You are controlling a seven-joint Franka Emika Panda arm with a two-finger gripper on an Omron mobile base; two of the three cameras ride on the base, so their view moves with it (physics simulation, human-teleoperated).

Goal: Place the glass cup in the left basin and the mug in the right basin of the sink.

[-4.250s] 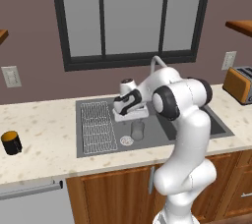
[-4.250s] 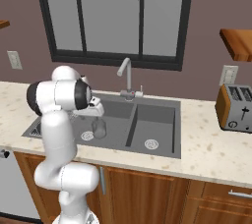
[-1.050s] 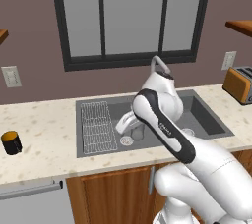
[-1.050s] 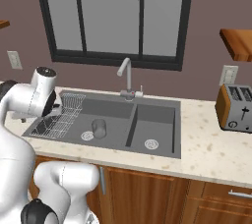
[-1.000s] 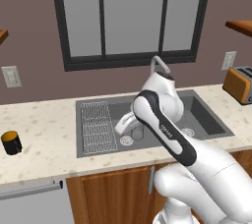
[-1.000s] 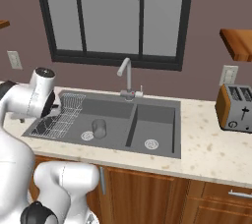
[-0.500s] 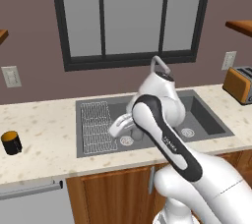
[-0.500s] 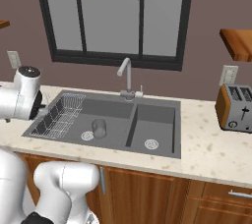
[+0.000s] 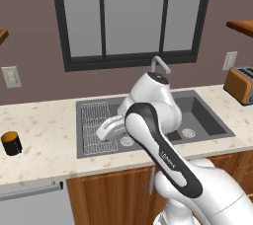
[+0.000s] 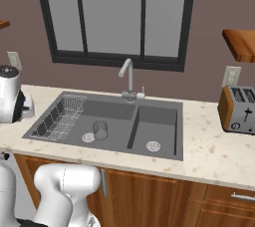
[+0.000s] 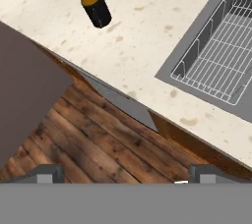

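Observation:
The black mug (image 9: pixel 11 143) with its orange inside stands on the beige counter, far left of the sink (image 10: pixel 177 105). It also appears at the top of the hand view as the mug (image 11: pixel 96 9). The translucent glass cup (image 10: pixel 100 130) sits in the left basin (image 10: pixel 115 111), beside the round drain. The right basin (image 10: pixel 158 121) holds nothing but its drain. My gripper (image 9: pixel 100 133) hangs high in front of the counter and points left, well short of the mug. Its fingertips (image 11: pixel 49 172) are wide apart with nothing between them, so my gripper (image 11: pixel 128 173) is open.
A wire rack (image 10: pixel 59 118) fills the left part of the left basin. A curved silver faucet (image 10: pixel 128 78) rises behind the sink. An orange toaster (image 10: pixel 238 109) stands on the counter (image 9: pixel 44 135) at the right. The hand view looks past the counter edge to the wooden floor (image 11: pixel 98 144).
Earlier my gripper held the glass cup over the left basin; the cup is now let go and rests there. Over the last second the arm has swung left toward the mug.

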